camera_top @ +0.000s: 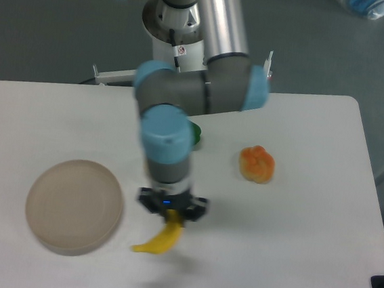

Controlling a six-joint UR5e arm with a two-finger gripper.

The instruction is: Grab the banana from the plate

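The bright yellow banana (160, 240) hangs from my gripper (173, 217), which is shut on its upper end. The banana is tilted, its lower tip pointing down-left, and it is held above the white table, just right of the plate. The beige-tan round plate (74, 205) sits at the left of the table with nothing on it. The gripper's fingertips are mostly hidden by the gripper body and the banana.
An orange, lumpy fruit (257, 164) lies to the right of the arm. A green object (194, 135) is partly hidden behind the arm's wrist. The table's white top continues below the banana.
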